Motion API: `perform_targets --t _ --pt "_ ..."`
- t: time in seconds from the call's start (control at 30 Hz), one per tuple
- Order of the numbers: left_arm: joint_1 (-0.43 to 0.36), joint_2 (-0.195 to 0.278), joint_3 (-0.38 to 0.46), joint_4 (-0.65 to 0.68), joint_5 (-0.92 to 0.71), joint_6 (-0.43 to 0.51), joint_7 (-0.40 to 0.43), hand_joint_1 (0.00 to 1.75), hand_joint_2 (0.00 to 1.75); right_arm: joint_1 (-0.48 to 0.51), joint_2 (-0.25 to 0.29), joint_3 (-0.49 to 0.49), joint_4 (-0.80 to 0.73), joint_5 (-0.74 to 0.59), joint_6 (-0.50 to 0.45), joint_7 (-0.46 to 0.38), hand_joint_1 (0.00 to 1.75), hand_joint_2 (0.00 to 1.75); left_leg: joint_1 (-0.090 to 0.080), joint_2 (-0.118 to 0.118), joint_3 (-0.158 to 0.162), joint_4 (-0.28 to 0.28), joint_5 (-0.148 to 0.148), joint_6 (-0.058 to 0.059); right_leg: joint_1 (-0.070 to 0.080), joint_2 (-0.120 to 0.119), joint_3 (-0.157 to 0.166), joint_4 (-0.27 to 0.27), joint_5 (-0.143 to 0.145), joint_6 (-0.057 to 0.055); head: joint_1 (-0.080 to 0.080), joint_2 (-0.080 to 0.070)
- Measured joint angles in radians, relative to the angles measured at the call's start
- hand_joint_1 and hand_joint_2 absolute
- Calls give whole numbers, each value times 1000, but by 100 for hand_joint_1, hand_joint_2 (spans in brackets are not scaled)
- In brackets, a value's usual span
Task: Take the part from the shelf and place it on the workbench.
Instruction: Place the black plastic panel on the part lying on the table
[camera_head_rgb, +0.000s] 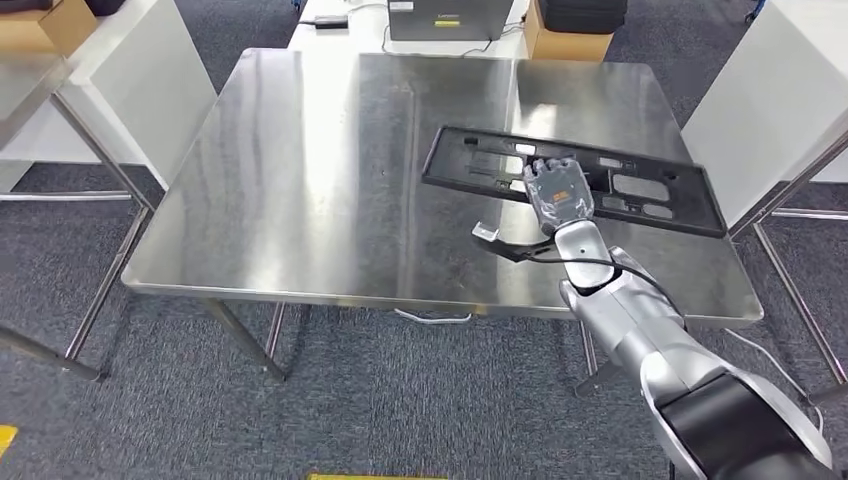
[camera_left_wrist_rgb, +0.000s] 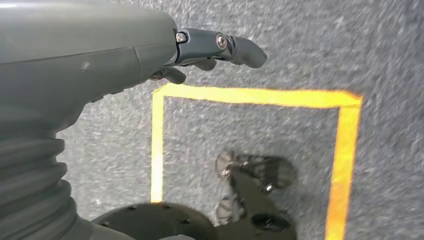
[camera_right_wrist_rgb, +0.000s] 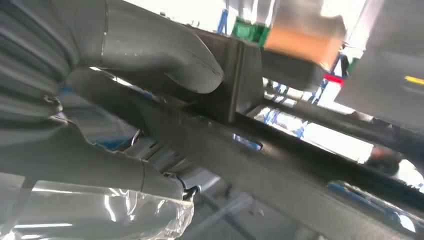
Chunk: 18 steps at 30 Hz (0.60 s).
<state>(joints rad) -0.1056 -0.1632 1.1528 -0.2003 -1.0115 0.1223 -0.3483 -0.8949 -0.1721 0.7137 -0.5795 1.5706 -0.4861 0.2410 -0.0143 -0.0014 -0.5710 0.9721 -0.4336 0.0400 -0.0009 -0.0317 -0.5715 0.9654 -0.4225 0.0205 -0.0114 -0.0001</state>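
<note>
1. While the right hand (camera_head_rgb: 558, 192) reached in from the lower right of the head view, it lay on the near edge of the black part (camera_head_rgb: 640, 185), a long flat frame with cut-out openings.
2. That part was held up above the steel tabletop (camera_head_rgb: 330, 170), right of centre in the frame and slanting down toward the right edge.
3. Seen from the right wrist, the thick grey thumb (camera_right_wrist_rgb: 165, 55) lay over one face of the dark part (camera_right_wrist_rgb: 280, 165) and the fingers (camera_right_wrist_rgb: 100, 165) lay on the other side, so the right hand was closed around it and gripping it.
4. A thin dark cable with a small pale clip (camera_head_rgb: 486, 233) hung from the right wrist, just left of the arm over the tabletop.
5. The left hand (camera_left_wrist_rgb: 200, 52) showed in the left wrist view over grey carpet (camera_left_wrist_rgb: 350, 45), its dark fingers (camera_left_wrist_rgb: 235, 45) loosely extended with nothing between them.
6. A yellow tape rectangle (camera_left_wrist_rgb: 250, 95) marked the carpet under that hand.
7. At the top of the head view, beyond the tabletop, sat a grey box (camera_head_rgb: 450, 18) and a cardboard box (camera_head_rgb: 566, 42); white panels (camera_head_rgb: 770, 100) stood at the upper right and upper left.
</note>
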Motion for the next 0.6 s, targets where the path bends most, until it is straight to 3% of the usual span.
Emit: perform_targets --t 0.3,0.53,0.6 --pt "-6 4 18 0 19 -92 -43 0 175 26 10 254 114 0 -133 121 175 175 -15 -2 -2 1 0 16 -8 -3 0 -4 2 6 1 0" --pt "0 15 25 0 26 -112 -43 0 175 37 33 366 161 -1 -150 146 175 175 -17 -2 -3 1 0 18 -9 -3 0 -4 3 12 1 0" --pt "1 17 27 0 27 -112 -43 0 175 37 35 378 169 -2 -156 150 87 87 -16 -2 -2 1 -1 18 -9 -3 0 -4 3 12 0 0"
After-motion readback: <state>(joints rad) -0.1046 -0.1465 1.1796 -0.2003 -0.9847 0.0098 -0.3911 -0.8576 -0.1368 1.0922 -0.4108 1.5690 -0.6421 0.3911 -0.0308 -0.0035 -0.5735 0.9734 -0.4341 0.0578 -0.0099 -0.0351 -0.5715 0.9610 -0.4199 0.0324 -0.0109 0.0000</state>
